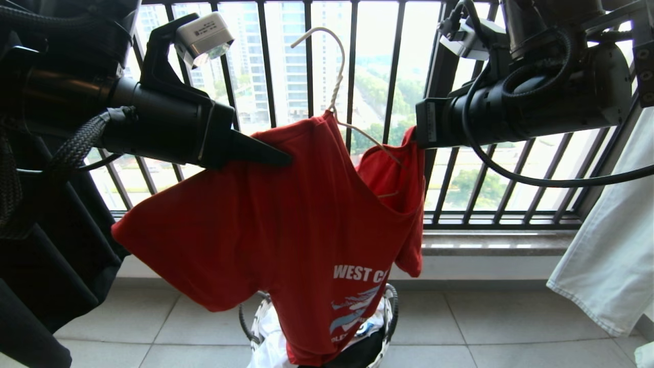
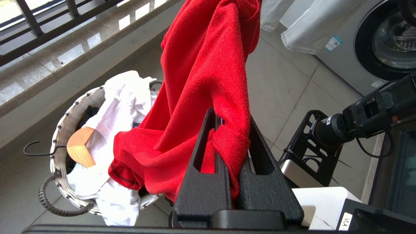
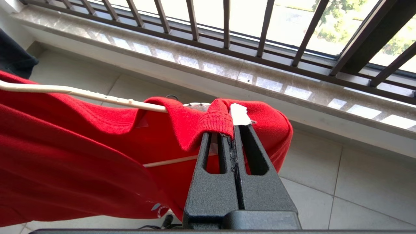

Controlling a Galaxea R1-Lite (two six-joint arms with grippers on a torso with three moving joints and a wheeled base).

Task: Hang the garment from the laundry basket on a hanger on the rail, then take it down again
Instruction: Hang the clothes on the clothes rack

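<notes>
Above the laundry basket, your left end effector and right end effector were clamped tight on the garment, so an uneven pull risked slipping the hanger free.

shirt strung between two grippers, above the basket

left gripper at the shirt's left edge, right gripper at its right; hanger pokes up between them, its arm inside the neck, window bars behind. basket on the floor below, seemingly with other laundry in it.
</notes>
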